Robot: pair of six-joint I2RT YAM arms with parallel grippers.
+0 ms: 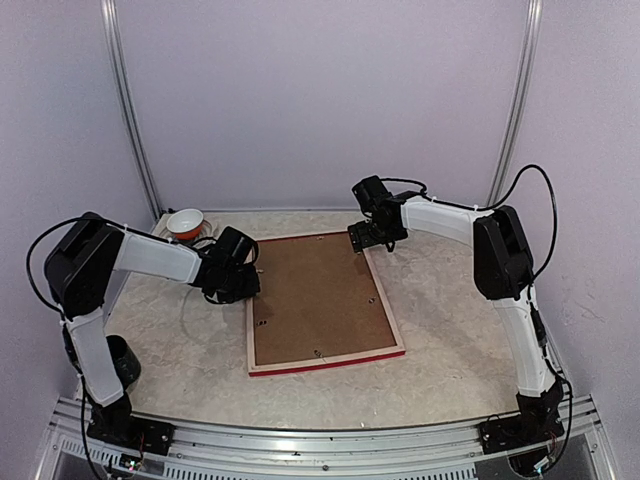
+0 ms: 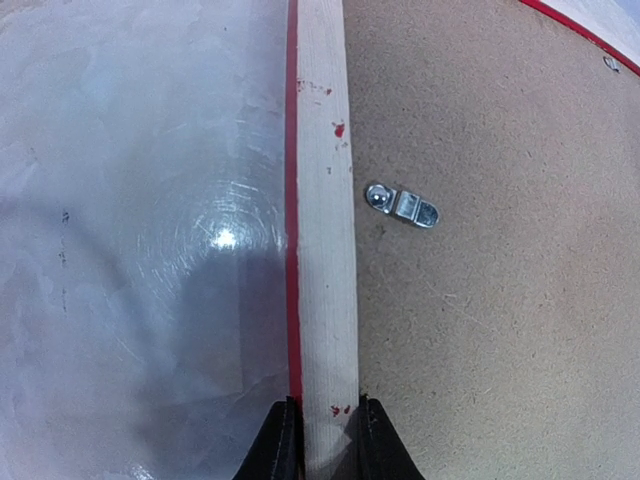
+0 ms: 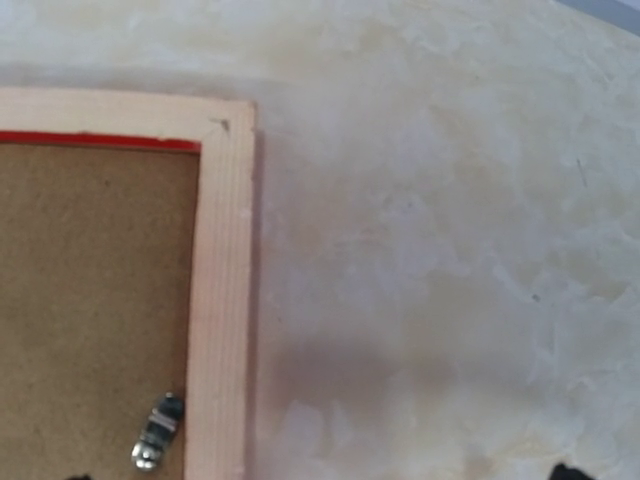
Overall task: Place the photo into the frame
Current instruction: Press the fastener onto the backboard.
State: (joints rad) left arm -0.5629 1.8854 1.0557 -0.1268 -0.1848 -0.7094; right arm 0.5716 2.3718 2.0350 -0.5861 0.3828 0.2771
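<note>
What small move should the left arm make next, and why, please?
Probably tighten the left gripper fully on the frame before any lift. Its fingers flank the frame's left side and seem to touch both edges. The frame lies face down with the board in it. The right gripper hangs open above the far corner, holding nothing.

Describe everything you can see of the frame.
The frame is a large rectangle lying flat and face down on the table, slightly skewed. Its upturned back is pale bare wood with a few red paint specks, and red shows along its edges. A brown backing board fills the opening, with small metal clips near the rails. The left fingers clamp its left rail, one on each side.
</note>
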